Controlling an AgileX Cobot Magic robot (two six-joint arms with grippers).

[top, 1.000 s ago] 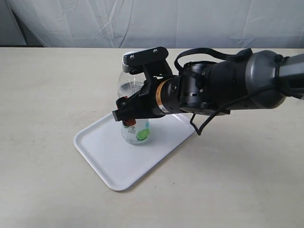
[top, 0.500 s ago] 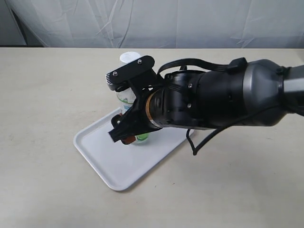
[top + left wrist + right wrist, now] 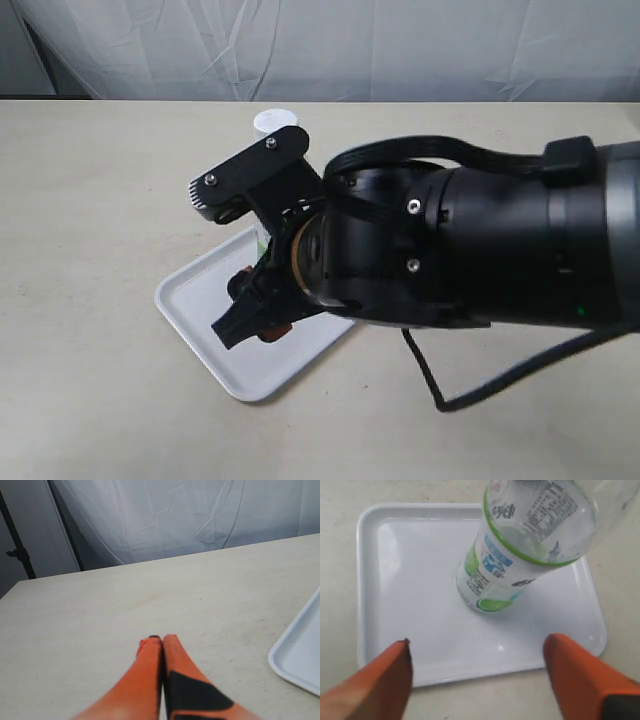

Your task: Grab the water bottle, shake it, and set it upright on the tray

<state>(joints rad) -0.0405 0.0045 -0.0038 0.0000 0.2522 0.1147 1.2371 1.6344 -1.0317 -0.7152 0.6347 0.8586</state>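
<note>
One tabletop (image 3: 90, 200) carries one white tray (image 3: 190, 300), lower left of centre in the exterior view. One water bottle (image 3: 520, 545) stands on it. Two grippers: right gripper (image 3: 476, 650) spread wide, clear of the bottle; left gripper (image 3: 160, 640) pressed closed, empty.

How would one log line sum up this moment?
water bottle: standing on tray | right gripper: open, not touching bottle | left gripper: shut, empty
</note>
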